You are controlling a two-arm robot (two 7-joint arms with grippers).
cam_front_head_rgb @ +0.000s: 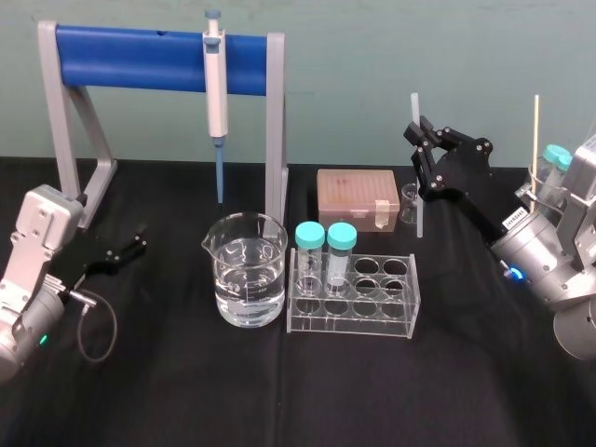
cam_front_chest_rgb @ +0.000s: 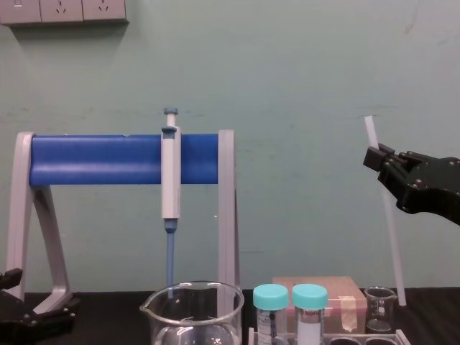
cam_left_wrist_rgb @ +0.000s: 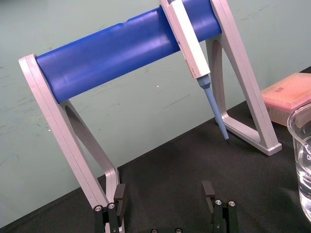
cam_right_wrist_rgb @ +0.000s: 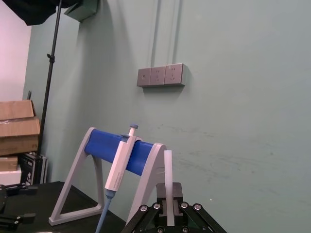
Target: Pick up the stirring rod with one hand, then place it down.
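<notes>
Across the desk (cam_front_head_rgb: 186, 391): a black cloth lies under everything. A stirring rod (cam_front_head_rgb: 419, 212) let go while upright would likely topple onto it and roll.
Pipette stand (cam_front_head_rgb: 140, 58): it stands back left with the pipette (cam_front_head_rgb: 216, 93) hanging from it, well apart from the rod, so there is little risk here.
Right end effector (cam_front_head_rgb: 416, 133): it is raised over the desk's right rear, jaws closed on the rod near its upper end. With so high a grip a long length hangs free below, so the rod may pivot or slide in the jaws on the way down.
Left end effector (cam_front_head_rgb: 140, 244): it is parked low at the left near the stand's foot, jaws apart and empty.
Large beaker (cam_front_head_rgb: 247, 270): it holds water at front centre, beside the tube rack (cam_front_head_rgb: 354, 289). A rolling rod could reach both.
Tip box (cam_front_head_rgb: 354, 194): it sits near the rod's lower end on the left, where a sideways swing could strike it.
Stirring rod: it is near upright and slightly tilted, its lower end close to the desk. I cannot tell whether it touches.
Small beaker (cam_front_head_rgb: 407, 200): it sits just beside the rod's lower end and seems the likeliest thing to be knocked.
</notes>
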